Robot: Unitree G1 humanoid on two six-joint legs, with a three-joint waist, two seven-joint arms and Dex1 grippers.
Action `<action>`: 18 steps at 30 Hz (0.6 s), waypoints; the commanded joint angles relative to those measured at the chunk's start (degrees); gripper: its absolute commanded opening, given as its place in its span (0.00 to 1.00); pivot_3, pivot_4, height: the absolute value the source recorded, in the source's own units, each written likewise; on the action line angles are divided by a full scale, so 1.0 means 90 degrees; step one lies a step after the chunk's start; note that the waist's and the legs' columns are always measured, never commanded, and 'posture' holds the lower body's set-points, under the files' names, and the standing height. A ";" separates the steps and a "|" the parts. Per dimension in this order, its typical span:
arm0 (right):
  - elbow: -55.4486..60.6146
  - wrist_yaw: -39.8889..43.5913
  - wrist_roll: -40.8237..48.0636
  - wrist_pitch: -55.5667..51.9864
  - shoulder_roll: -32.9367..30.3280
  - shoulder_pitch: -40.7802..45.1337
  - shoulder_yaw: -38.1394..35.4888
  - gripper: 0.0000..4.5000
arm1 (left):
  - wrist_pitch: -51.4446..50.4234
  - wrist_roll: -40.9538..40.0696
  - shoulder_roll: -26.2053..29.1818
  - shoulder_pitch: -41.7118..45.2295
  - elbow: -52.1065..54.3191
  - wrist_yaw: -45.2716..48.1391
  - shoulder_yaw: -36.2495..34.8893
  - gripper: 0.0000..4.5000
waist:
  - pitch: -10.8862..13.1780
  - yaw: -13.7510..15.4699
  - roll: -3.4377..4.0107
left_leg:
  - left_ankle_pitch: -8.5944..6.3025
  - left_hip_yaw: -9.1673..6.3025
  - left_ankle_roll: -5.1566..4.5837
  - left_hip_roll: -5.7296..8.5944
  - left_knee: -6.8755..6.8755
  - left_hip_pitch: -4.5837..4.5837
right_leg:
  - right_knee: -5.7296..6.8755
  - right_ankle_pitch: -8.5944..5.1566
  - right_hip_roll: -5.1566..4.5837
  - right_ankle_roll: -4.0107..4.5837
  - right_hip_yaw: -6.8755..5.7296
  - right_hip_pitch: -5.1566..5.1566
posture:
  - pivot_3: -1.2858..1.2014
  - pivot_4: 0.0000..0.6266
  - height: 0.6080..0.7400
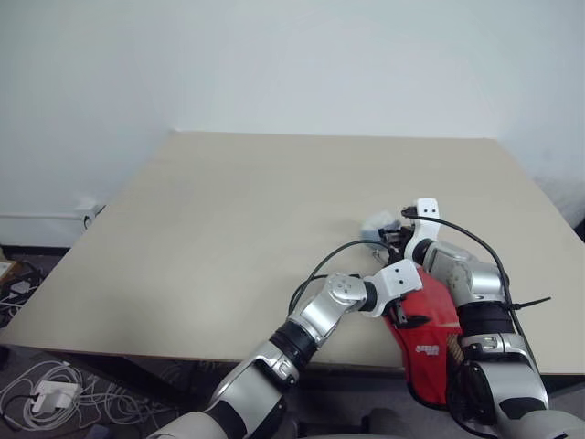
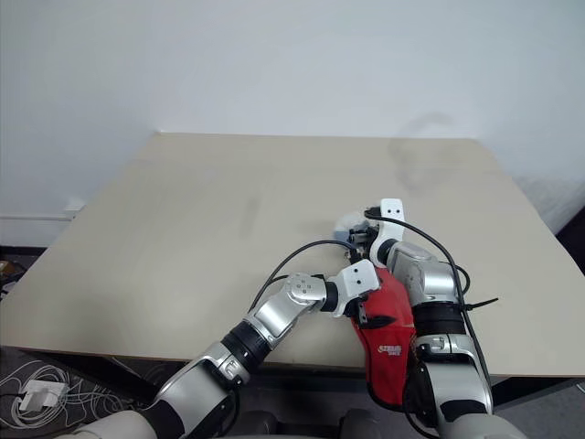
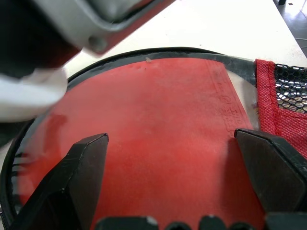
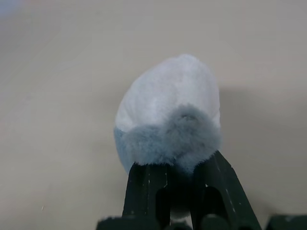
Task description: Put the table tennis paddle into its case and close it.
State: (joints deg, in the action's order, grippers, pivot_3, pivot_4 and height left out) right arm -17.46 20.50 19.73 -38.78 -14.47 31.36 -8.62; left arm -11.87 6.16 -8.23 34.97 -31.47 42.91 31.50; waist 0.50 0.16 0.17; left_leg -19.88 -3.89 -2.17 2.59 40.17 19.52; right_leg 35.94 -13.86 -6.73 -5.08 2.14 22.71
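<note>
At the lower right of the head view, your left gripper (image 3: 168, 182) hangs over the case (image 1: 425, 334), its two black fingers (image 3: 84, 167) spread wide apart and clamping nothing. Through the clear panel you see the red face of the table tennis paddle (image 3: 153, 129) lying inside the case, with red fabric and black mesh at the right edge. The case hangs partly over the near edge of the table (image 1: 228, 210). Just above it, your right gripper (image 4: 175, 179) has its fingers pinched together on a fluffy white-and-grey tuft (image 4: 170, 115).
</note>
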 commanded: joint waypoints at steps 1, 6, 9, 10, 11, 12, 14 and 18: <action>0.0781 -0.0399 0.0305 -0.0151 0.0096 -0.0115 -0.0487 0.02 | -0.0244 0.0319 0.0046 0.0045 -0.0268 -0.0111 0.0184 1.00 | 0.0000 -0.0003 0.0000 | 0.0000 0.0000 0.0000 0.0000 0.0000 0.0000 | 0.0000 0.0000 0.0000 0.0000 0.0000 0.0000 | 0.52 0.00 0.82; 0.0927 -0.0813 0.0452 -0.0375 0.0159 -0.0293 -0.0951 0.02 | -0.0313 0.0325 0.0073 0.0050 -0.0279 -0.0080 0.0214 1.00 | -0.0001 -0.0003 0.0000 | 0.0000 0.0003 0.0000 -0.0001 0.0000 -0.0003 | 0.0001 0.0000 0.0001 0.0000 0.0002 -0.0002 | 0.52 0.00 0.82; 0.0793 -0.1092 0.0577 -0.0546 0.0137 -0.0306 -0.1302 0.02 | -0.0359 0.0308 0.0097 0.0063 -0.0298 -0.0067 0.0195 1.00 | -0.0001 -0.0002 0.0000 | 0.0000 0.0003 0.0000 -0.0001 0.0000 -0.0002 | 0.0001 0.0000 0.0001 0.0000 0.0002 -0.0003 | 0.52 0.00 0.82; 0.0791 -0.1172 0.0562 -0.0529 0.0123 -0.0327 -0.1368 0.02 | -0.0365 0.0304 0.0100 0.0067 -0.0309 -0.0069 0.0191 1.00 | -0.0001 -0.0003 0.0000 | 0.0000 0.0002 0.0000 -0.0001 0.0000 -0.0002 | 0.0001 0.0000 0.0001 0.0000 0.0002 -0.0003 | 0.52 0.00 0.82; 0.0786 -0.1277 0.0543 -0.0500 0.0112 -0.0349 -0.1461 0.02 | -0.0367 0.0299 0.0105 0.0071 -0.0320 -0.0071 0.0185 1.00 | -0.0001 -0.0004 0.0000 | 0.0000 0.0003 0.0000 -0.0001 0.0000 -0.0002 | 0.0001 0.0000 0.0002 0.0000 0.0002 -0.0002 | 0.52 0.00 0.82; 0.0780 -0.1348 0.0530 -0.0499 0.0092 -0.0371 -0.1525 0.02 | -0.0364 0.0296 0.0108 0.0070 -0.0326 -0.0074 0.0182 1.00 | -0.0001 -0.0003 0.0000 | 0.0000 0.0003 0.0000 -0.0001 0.0000 -0.0003 | 0.0002 0.0000 0.0002 0.0000 0.0002 -0.0002 | 0.52 0.00 0.82; 0.0817 -0.1454 0.0488 -0.0499 0.0037 -0.0443 -0.1576 0.02 | -0.0379 0.0287 0.0121 0.0070 -0.0336 -0.0083 0.0171 1.00 | -0.0001 -0.0003 0.0001 | 0.0000 0.0003 -0.0001 -0.0001 0.0000 -0.0003 | 0.0001 0.0000 0.0001 0.0000 0.0001 -0.0003 | 0.52 0.00 0.82; 0.1243 -0.1573 0.0512 -0.0581 -0.0106 -0.0713 -0.1669 0.02 | -0.0441 0.0283 0.0128 0.0073 -0.0333 -0.0085 0.0170 1.00 | -0.0001 0.0001 0.0001 | 0.0000 0.0003 -0.0001 -0.0001 0.0000 -0.0005 | 0.0001 0.0000 0.0002 0.0000 0.0001 -0.0007 | 0.52 0.00 0.82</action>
State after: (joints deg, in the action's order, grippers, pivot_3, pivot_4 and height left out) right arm -9.96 7.50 24.53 -44.33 -13.34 25.04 -21.72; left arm -13.37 6.15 -7.74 35.50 -31.45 42.88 31.91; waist 0.49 0.17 0.18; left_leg -19.88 -3.87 -2.18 2.58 40.17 19.47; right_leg 35.95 -13.86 -6.72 -5.09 2.14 22.63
